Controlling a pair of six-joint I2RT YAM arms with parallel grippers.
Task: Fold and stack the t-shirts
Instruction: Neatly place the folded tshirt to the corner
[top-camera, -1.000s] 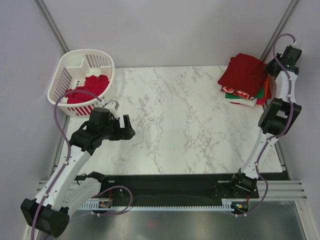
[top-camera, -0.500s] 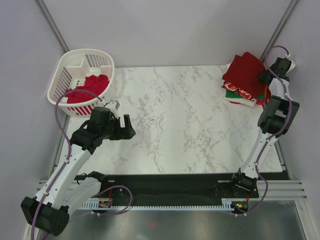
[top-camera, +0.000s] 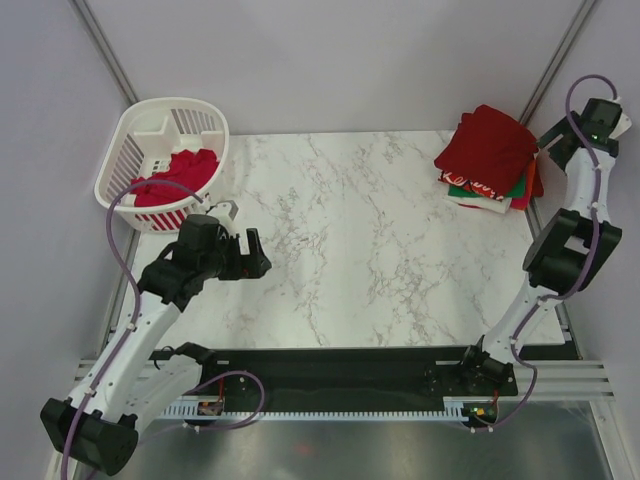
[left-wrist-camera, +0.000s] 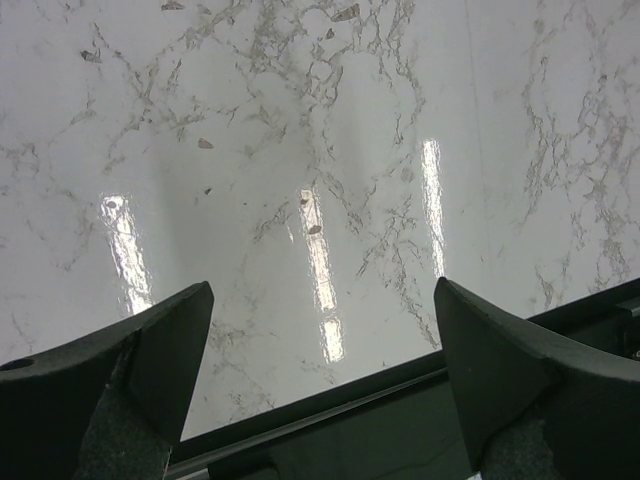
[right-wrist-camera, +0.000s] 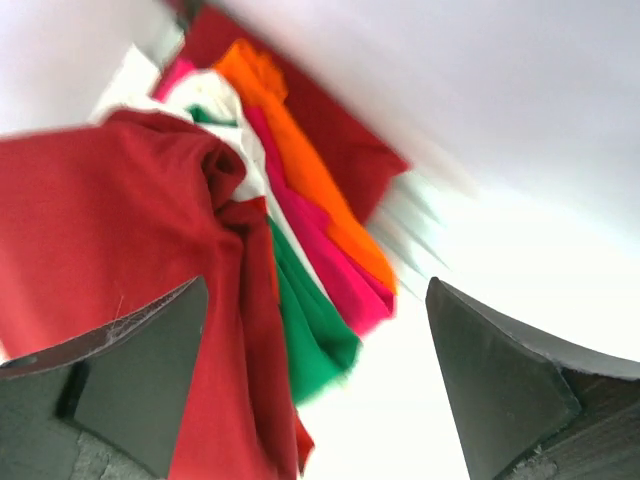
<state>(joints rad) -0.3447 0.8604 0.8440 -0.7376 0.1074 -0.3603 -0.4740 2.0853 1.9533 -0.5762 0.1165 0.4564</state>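
Note:
A pile of folded t-shirts (top-camera: 490, 160) lies at the table's back right corner, a dark red one on top, with a red one bearing white script, green and white layers under it. My right gripper (top-camera: 550, 142) hangs just right of the pile, open and holding nothing. In the right wrist view its fingers (right-wrist-camera: 130, 370) frame the dark red shirt (right-wrist-camera: 110, 220) and the green (right-wrist-camera: 310, 320), pink and orange edges. A crumpled red t-shirt (top-camera: 178, 175) sits in the basket. My left gripper (top-camera: 255, 255) is open over bare marble (left-wrist-camera: 320, 150).
The white slotted basket (top-camera: 118, 160) stands at the back left, on the marble table (top-camera: 350, 230). Grey walls and metal posts close in the back and both sides. A black rail runs along the near edge (left-wrist-camera: 330, 420).
My right gripper has opened, letting go of the dark red shirt on the pile, and pulled back to the right. The left arm has not moved.

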